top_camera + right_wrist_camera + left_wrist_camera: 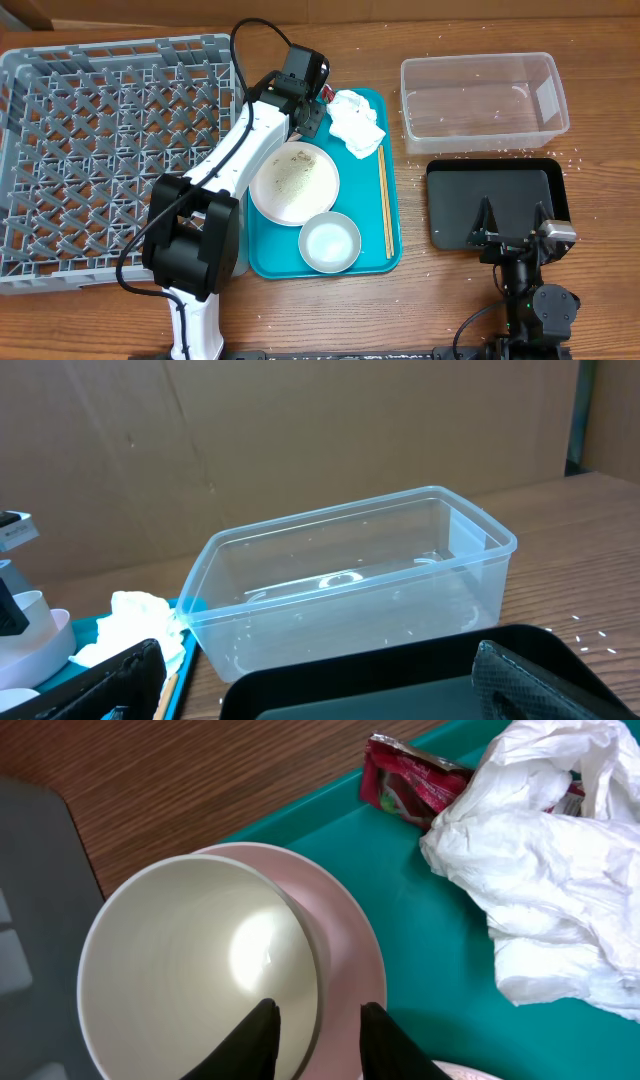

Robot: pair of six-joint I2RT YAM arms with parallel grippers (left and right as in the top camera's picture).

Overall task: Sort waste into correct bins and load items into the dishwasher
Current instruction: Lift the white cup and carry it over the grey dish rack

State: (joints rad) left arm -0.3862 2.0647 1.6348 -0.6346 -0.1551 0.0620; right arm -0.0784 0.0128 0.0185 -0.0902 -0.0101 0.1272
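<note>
In the left wrist view a pale bowl (190, 960) sits in a small pink bowl (350, 950) on the teal tray (430, 960). My left gripper (318, 1035) straddles the bowl's right rim, one finger inside and one over the pink bowl, with small gaps showing. Beside it lie a red snack wrapper (405, 785) and a crumpled white napkin (550, 870). From overhead, the left gripper (305, 108) is at the tray's far-left corner. A white plate (294, 182) carries food grains, with a steel-grey bowl (329, 242) in front. My right gripper (512, 215) hangs open over the black tray (495, 200).
The grey dish rack (110, 160) fills the table's left side, touching the teal tray (370, 230). Chopsticks (385, 200) lie along the tray's right edge. The clear tub (483, 100) stands behind the black tray. Loose grains dot the wood around the tub.
</note>
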